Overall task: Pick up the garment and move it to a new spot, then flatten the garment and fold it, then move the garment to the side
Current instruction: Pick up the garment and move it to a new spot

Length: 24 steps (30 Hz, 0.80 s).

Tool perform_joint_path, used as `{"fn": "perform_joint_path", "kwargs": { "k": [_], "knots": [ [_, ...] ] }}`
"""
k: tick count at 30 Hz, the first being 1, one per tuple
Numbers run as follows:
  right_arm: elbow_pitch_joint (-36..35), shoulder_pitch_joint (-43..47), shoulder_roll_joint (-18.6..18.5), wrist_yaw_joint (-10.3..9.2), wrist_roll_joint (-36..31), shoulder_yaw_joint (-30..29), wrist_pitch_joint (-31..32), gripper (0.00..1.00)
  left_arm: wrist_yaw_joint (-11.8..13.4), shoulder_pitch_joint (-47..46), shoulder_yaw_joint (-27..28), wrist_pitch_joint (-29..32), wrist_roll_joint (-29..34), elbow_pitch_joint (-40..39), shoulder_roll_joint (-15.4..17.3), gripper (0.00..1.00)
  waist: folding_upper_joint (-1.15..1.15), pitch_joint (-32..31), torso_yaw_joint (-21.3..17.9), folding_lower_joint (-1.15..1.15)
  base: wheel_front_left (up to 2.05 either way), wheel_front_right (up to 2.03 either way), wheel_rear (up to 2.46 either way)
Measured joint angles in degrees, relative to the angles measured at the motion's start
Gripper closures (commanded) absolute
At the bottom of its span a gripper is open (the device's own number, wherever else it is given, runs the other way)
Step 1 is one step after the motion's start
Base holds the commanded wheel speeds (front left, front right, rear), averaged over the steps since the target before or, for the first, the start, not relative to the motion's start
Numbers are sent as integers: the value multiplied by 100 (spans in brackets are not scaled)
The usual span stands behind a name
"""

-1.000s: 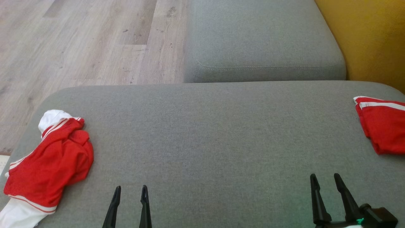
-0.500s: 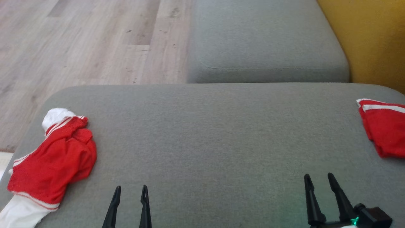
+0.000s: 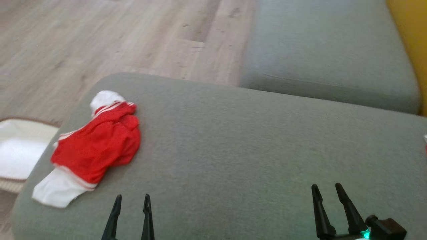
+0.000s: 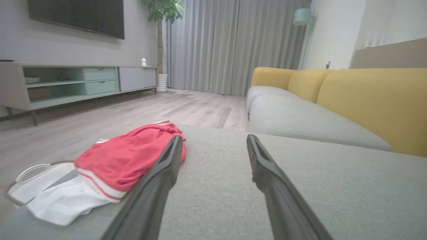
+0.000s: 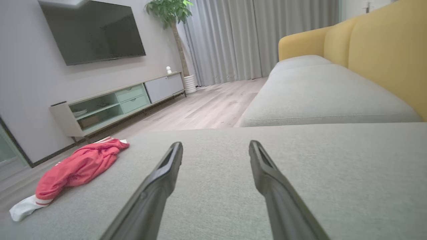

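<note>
A crumpled red and white garment [image 3: 96, 150] lies at the left end of the grey sofa cushion [image 3: 250, 143]. It sits ahead and to the left of my left gripper [image 3: 131, 200], which stands open and empty near the cushion's front edge. In the left wrist view the garment [image 4: 130, 156] lies just beyond the left fingertip of that gripper [image 4: 213, 141]. My right gripper [image 3: 325, 189] is open and empty at the lower right, far from the garment [image 5: 80, 165], which the right wrist view shows well to the left of the gripper [image 5: 215, 146].
A white bag or basket [image 3: 20, 150] with a brown rim sits on the wood floor [image 3: 100, 43] left of the cushion. A second grey seat cushion [image 3: 327, 56] lies beyond, with the yellow backrest [image 3: 408, 33] at the right. A sliver of another red and white cloth [image 3: 425, 141] shows at the right edge.
The head camera has turned to the left: the garment now sits nearer the middle and the other red cloth has slid almost out at the right. Both grippers stay open.
</note>
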Motion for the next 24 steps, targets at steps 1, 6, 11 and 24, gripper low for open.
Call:
{"fn": "perform_joint_path", "kwargs": {
  "k": [1,6,11,24],
  "knots": [
    [-1,-1,1,0,21,10,1,0,-13,1,12,0,0,0,0,0,0,-1,100,0,0,0,0],
    [-5,-20,2,0,23,127,1,0,-49,2,203,0,55,-40,8,0,0,27,576,0,0,0,0],
    [56,-254,3,0,12,282,1,0,70,-3,309,0,31,-222,8,0,0,223,835,1,0,0,0],
    [127,-436,3,0,-188,245,1,0,-148,-503,546,0,62,-486,218,0,0,457,1037,0,0,0,0]
  ]
}}
